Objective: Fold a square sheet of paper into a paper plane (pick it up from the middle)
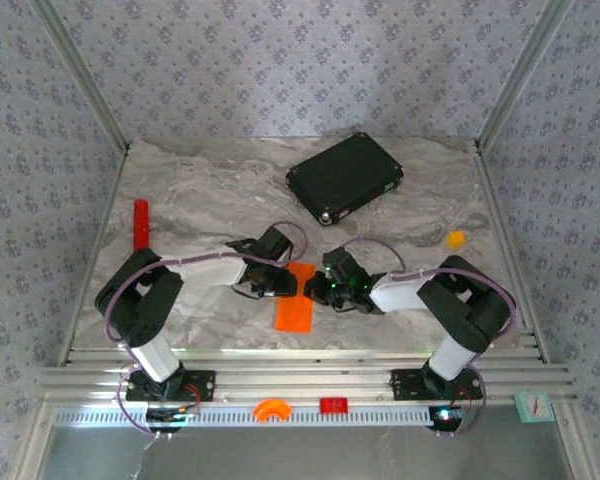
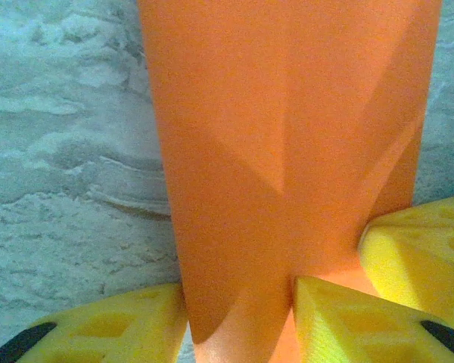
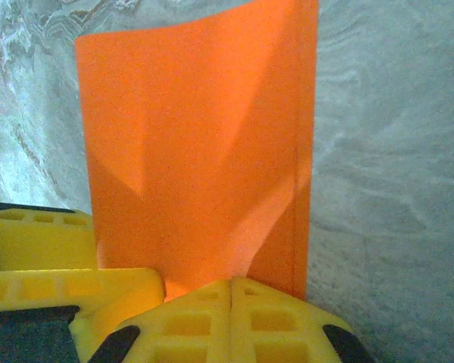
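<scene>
The black-and-white left arm (image 1: 145,300) rises from its base, folds at the elbow and reaches inward and low over the worktop's middle. The matching right arm (image 1: 460,300) mirrors it from the other side. The left gripper (image 1: 283,283) and right gripper (image 1: 318,290) face each other, tips just beside one another. The left gripper's yellow fingers (image 2: 113,333) stand apart. The right gripper (image 3: 231,318) has its yellow jaws pressed together.

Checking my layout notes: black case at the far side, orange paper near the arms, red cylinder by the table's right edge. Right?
No. The top view shows the red cylinder by the left edge, not the right. The black case and the orange paper lie as you noted.
</scene>
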You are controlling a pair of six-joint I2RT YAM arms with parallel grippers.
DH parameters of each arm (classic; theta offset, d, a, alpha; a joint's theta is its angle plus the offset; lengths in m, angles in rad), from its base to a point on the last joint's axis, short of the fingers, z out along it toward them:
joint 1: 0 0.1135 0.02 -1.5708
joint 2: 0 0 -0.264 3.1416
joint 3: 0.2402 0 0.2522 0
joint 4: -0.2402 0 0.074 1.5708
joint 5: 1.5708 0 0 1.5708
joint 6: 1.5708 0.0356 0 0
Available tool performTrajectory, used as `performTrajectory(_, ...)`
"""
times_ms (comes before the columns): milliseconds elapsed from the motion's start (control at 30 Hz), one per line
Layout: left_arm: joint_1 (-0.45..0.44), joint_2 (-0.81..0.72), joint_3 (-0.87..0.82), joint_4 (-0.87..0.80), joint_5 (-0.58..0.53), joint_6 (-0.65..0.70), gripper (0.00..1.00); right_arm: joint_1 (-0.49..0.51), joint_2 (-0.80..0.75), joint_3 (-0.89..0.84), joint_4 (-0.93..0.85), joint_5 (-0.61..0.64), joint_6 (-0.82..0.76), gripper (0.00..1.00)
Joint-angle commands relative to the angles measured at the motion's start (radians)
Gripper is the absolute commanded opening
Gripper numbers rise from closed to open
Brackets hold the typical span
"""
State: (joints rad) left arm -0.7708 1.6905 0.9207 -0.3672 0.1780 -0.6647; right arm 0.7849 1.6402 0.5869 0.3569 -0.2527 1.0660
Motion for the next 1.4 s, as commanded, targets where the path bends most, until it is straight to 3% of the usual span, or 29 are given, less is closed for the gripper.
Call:
performTrajectory(0,0.008,0.073,-0.036,0.027,-0.054,0.001,0.44,-0.030,-0.077,0.004,0.018,-0.030,-0.029,0.11)
performTrajectory(200,0.006,0.090,-0.036,0.026,-0.066,0.004,0.43,-0.068,-0.279,-0.003,-0.238,0.146,-0.068,0.15)
performTrajectory(567,-0.004,0.125,-0.008,0.004,-0.070,0.048,0.47,-0.122,-0.536,-0.177,-0.299,0.225,-0.023,0.20)
performTrajectory(1367,-0.013,0.182,0.017,0.001,-0.101,0.083,0.50,-0.075,-0.373,-0.128,-0.209,0.109,-0.044,0.21)
